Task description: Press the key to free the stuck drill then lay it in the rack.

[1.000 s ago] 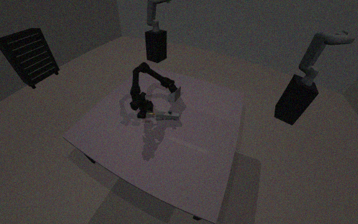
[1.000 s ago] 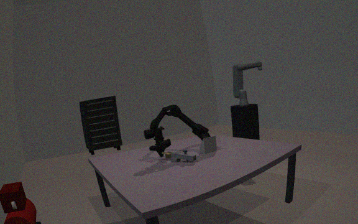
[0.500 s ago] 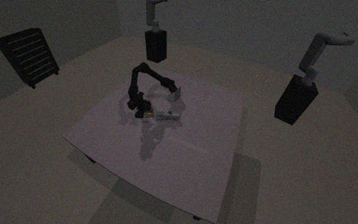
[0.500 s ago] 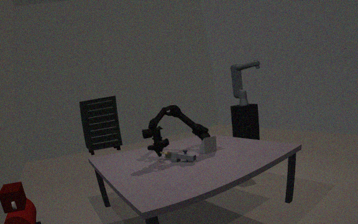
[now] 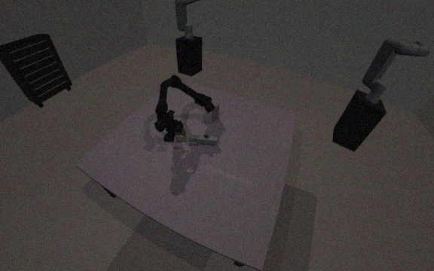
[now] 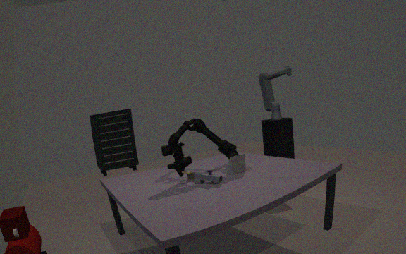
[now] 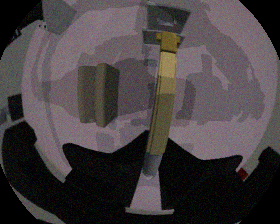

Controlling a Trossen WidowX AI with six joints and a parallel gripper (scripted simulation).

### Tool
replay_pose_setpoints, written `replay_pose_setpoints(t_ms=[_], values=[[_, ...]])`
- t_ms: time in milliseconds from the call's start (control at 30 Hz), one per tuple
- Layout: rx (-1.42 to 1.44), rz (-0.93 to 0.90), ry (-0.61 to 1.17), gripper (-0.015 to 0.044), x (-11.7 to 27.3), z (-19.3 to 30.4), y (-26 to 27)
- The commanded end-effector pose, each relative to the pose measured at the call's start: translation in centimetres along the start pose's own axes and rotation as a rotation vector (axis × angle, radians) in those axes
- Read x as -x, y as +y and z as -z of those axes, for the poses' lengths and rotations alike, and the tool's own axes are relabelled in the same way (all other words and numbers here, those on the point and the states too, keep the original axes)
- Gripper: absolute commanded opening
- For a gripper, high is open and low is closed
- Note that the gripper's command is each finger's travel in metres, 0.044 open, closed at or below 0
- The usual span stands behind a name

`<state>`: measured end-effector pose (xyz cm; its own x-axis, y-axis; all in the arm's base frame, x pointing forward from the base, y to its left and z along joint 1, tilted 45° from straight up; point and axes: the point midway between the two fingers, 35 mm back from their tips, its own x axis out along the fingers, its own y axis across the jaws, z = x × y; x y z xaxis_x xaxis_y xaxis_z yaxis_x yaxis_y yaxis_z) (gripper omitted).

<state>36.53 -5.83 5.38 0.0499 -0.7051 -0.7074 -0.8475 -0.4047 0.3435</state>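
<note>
My gripper [image 5: 172, 138] [image 6: 181, 173] [image 7: 152, 134] is shut on the grey shank end of the long yellow drill [image 6: 186, 172] [image 7: 164, 100]. The drill lies lengthwise in the wrist view, its wider far end against the grey holder [image 5: 206, 140] [image 6: 207, 178] [image 7: 169, 19]. I cannot tell whether its tip is still inside. A small dark knob [image 5: 206, 136] [image 6: 210, 172] on top of the holder may be the key; whether it is down cannot be seen. A tan block with two upright walls, likely the rack [image 7: 107, 95], stands left of the drill in the wrist view, apart from it.
A pale upright panel [image 5: 212, 114] [image 6: 237, 164] stands by the arm's base on the table [image 5: 239, 211] [image 6: 259, 190]. Away from the table are a dark slatted cabinet [image 5: 40, 69] [image 6: 115, 139], grey arms on dark pedestals, and a red object [image 6: 14, 224]. The light is dim.
</note>
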Motion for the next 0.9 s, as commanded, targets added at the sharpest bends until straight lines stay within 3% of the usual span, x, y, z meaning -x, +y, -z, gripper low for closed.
replay_pose_setpoints(t_ms=[0,867], values=[[-0.003,0.002,0.002,0.0,0.3,0.0,0.0],[-0.003,0.002,0.001,0.0,1.5,-0.2,0.2]])
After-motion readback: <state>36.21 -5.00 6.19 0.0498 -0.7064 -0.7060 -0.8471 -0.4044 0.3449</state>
